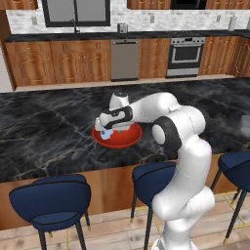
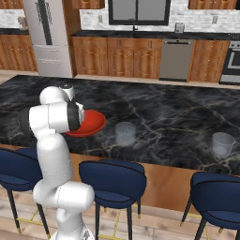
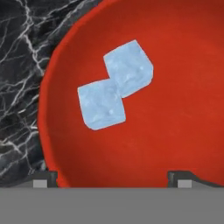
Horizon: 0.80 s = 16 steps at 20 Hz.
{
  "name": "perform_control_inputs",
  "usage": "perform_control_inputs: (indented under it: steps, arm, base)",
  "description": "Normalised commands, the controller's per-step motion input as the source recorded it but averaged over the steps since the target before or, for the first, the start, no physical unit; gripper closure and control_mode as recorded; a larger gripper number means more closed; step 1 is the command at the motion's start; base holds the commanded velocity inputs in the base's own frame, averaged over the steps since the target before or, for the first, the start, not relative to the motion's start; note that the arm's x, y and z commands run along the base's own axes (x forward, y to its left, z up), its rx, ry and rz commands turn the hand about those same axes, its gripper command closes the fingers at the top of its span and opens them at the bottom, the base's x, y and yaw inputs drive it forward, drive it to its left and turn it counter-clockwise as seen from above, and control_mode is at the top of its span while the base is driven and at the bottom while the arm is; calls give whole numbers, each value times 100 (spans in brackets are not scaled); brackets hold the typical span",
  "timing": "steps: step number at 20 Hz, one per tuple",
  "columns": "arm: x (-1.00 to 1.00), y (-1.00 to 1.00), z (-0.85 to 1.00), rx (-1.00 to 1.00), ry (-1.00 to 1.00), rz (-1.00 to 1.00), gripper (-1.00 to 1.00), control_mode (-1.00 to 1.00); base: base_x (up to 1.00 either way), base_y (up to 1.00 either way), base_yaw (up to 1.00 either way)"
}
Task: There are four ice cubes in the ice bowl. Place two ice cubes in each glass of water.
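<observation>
Two small pale-blue translucent ice cubes (image 3: pixel 114 85) lying inside shallow round bright-red bowl (image 3: pixel 175 127), touching at one corner and forming a short chain running diagonally from lower left to upper right in hand view. Blocky, nearly square outlines, so no clear long axis for either cube alone; surfaces frosted, faintly mottled, with softly rounded edges. Both cubes resting on bowl floor near the rim closest to black white-veined marble counter (image 3: pixel 17 65). Red bowl (image 1: pixel 117 136) sitting on counter of the kitchen island, low rim upward, directly beneath two-finger gripper (image 1: pixel 105 128) of white arm; pale-blue ice visible just below the hand in left base view. Fingers spread wide and released, grasping nothing, dark tips (image 3: pixel 43 178) at either side of hand view, above the bowl. Two short clear cylindrical glass tumblers upright on same counter: nearer glass (image 2: pixel 125 133) just beside red bowl (image 2: pixel 91 123), farther glass (image 2: pixel 222 143) well apart.
</observation>
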Motion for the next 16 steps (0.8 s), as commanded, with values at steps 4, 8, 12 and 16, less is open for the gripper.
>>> perform_control_inputs:
  steps: [4, 8, 12, 16]
  arm:
    - [40, 35, -30, 0, 0, 0, -100, -100]
    - [72, 8, -30, 0, 0, 0, -100, -100]
    - [56, 1, -23, 0, 2, 0, -100, -100]
    - [-30, 0, -28, 0, 17, 0, -100, -100]
  base:
    - [0, 0, 0]
    - [0, 0, 0]
    - [0, 0, 0]
    - [0, 0, 0]
